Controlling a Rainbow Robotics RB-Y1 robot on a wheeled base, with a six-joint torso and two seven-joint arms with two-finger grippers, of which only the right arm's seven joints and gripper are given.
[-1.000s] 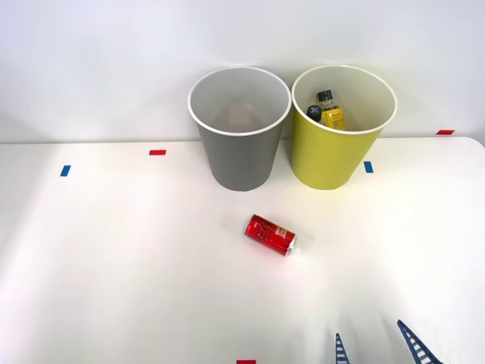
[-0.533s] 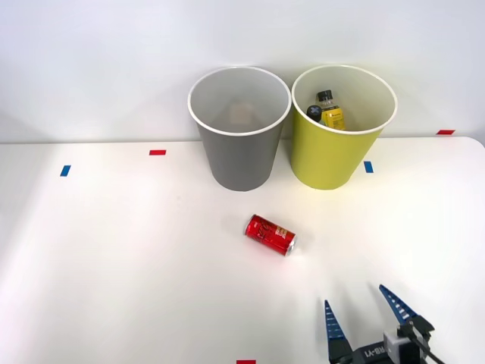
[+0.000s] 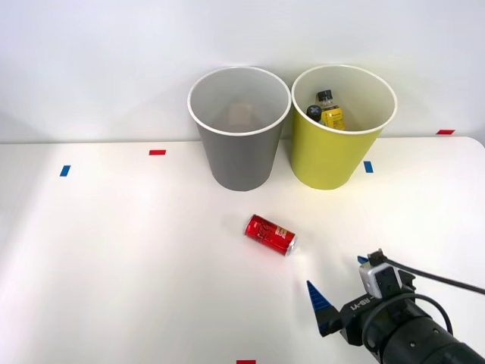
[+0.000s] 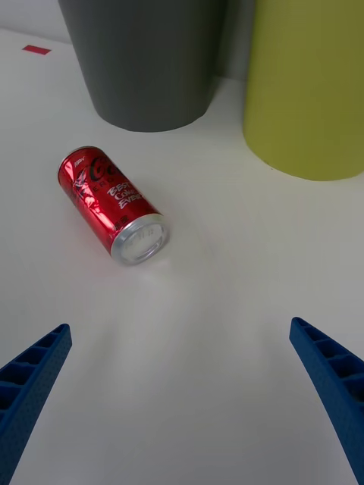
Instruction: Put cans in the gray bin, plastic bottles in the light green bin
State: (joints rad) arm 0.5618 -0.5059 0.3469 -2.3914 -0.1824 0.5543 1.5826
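A small red can [image 3: 270,234] lies on its side on the white table, in front of the two bins; in the right wrist view the can [image 4: 112,206] shows its silver end turned towards the camera. Side by side at the back stand the gray bin [image 3: 239,133] and the light green bin [image 3: 333,148]. Plastic bottles [image 3: 326,110] with black caps, one yellow-labelled, rest inside the light green bin. My right gripper [image 3: 337,274] hangs open just short of the can, to its near right, with nothing between its blue fingers [image 4: 34,375].
Small tape marks dot the table: red [image 3: 157,152], blue [image 3: 65,171], blue [image 3: 368,167] and red [image 3: 245,362] at the front edge. A white wall runs behind the bins. The bins' walls [image 4: 148,61] rise close beyond the can.
My right gripper has come in from the bottom edge, forward and slightly left towards the can, and more of the arm shows. The can, bins and bottles have not moved.
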